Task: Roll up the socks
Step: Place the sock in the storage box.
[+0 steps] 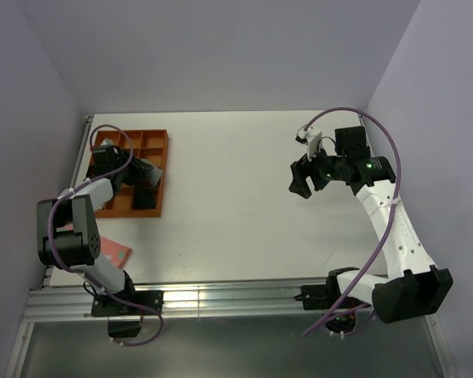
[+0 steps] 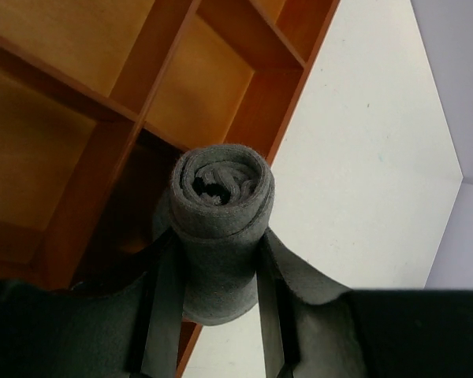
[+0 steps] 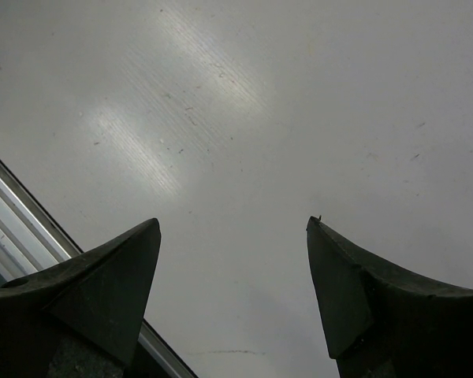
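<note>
The socks are a tight grey roll with the spiral end facing the left wrist camera. My left gripper is shut on the roll, one finger pressed on each side, above the orange wooden tray. From above, this gripper hangs over the tray's right-hand compartments. My right gripper hovers over bare table at the right, and in the right wrist view it is open with nothing between its fingers.
A dark bundle lies in the tray's near right compartment. A pink sock rests by the left arm's base. The metal rail runs along the table's near edge. Walls close in the table on three sides.
</note>
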Robot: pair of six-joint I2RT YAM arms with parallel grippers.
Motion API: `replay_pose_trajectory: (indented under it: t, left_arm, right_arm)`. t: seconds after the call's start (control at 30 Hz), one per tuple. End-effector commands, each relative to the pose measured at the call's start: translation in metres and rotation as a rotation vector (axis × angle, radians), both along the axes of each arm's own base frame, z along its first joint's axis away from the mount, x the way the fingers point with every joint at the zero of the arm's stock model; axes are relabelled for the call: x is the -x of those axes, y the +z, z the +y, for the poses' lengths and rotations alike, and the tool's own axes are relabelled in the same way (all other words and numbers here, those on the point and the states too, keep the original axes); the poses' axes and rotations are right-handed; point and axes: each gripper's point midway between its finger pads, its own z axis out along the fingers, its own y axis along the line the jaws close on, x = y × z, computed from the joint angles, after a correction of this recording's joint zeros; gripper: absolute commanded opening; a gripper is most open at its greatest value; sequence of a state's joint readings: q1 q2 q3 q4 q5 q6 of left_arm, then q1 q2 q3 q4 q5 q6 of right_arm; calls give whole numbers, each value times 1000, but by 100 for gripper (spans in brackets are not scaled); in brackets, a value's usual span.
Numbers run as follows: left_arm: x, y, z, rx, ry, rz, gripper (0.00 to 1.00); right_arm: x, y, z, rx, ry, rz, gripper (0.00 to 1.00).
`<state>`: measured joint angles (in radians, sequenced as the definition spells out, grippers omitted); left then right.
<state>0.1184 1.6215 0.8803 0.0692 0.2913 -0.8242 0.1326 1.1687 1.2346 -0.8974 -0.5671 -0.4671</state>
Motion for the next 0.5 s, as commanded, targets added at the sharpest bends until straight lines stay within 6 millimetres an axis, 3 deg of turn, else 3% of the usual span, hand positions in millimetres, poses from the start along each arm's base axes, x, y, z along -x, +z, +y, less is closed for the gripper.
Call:
replay_pose_trajectory:
  t: [0.0, 0.47]
  left_arm:
    - [2, -11, -1, 1, -15, 1, 0]
    - [18, -46, 19, -45, 32, 123, 0]
  right_arm:
    - [-4, 3, 1, -10, 16, -33, 82]
    - [-2, -1, 3, -18, 30, -17, 81]
